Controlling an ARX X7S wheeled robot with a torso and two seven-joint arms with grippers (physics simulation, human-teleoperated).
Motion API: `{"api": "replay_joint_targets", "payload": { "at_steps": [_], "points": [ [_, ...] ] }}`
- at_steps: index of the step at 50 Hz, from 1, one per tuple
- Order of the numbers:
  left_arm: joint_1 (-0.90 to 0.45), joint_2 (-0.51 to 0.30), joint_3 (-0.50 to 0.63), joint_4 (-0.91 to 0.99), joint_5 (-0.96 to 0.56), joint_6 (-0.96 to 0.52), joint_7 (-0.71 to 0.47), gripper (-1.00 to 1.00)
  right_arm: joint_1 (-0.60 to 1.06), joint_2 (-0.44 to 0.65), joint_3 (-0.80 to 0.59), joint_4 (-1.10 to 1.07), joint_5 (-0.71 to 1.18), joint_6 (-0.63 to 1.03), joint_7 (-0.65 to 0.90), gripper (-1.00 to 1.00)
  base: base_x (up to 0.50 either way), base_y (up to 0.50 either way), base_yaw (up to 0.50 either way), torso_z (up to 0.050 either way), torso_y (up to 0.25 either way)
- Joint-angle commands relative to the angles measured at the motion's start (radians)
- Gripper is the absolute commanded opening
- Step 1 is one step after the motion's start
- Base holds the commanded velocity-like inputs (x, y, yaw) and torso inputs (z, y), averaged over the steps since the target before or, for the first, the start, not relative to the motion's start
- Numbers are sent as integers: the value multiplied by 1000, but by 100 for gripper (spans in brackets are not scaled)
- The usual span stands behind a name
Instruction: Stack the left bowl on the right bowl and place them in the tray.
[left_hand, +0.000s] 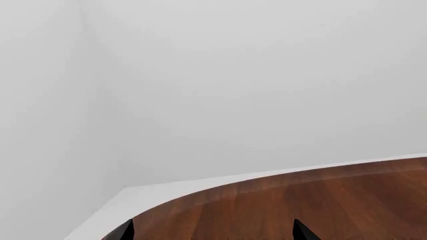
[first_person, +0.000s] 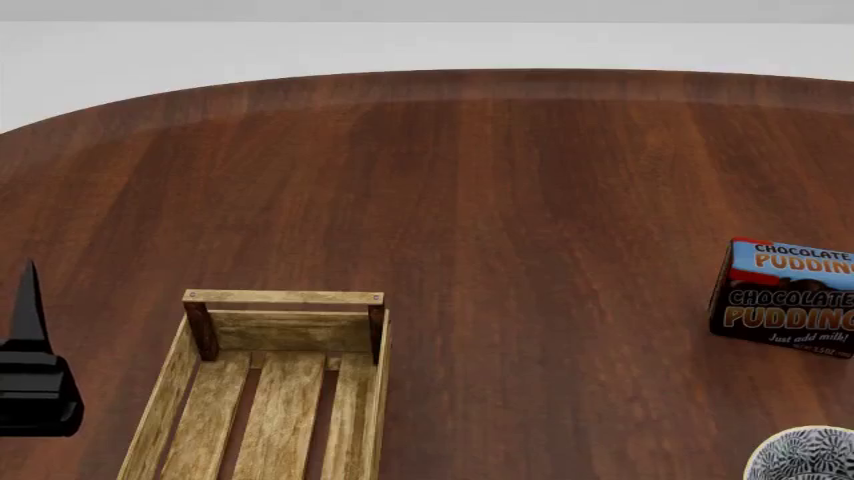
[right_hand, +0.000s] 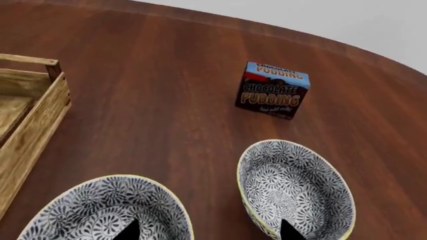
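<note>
Dark wood tabletop (first_person: 534, 200) meets pale walls. Right pincer (right_hand: 208, 231) hangs spread above two patterned bowls standing apart: left bowl (right_hand: 107, 210) beside the tray (right_hand: 30, 115), right bowl (right_hand: 293, 187) nearer the pudding box (right_hand: 272, 90). Left pincer (left_hand: 212, 231) is spread near the table's edge, holding nothing, beside the tray's left side.
</note>
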Motion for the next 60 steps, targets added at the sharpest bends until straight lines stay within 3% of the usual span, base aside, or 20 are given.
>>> {"api": "replay_joint_targets", "payload": {
  "at_steps": [1, 32, 60],
  "points": [
    [2, -3, 5, -2, -2, 3, -6, 100, -100, -1, 102, 0, 268, -44, 161, 100, 0, 0, 0, 0, 0],
    [-24, -14, 26, -1, -11, -21, -20, 100, -164, 10, 236, 129, 702, -151, 441, 100, 0, 0, 0, 0, 0],
    [-9, -24, 38, -7, -11, -9, -37, 100, -146, 37, 271, 359, 849, -294, 548, 100, 0, 0, 0, 0, 0]
  ]
}}
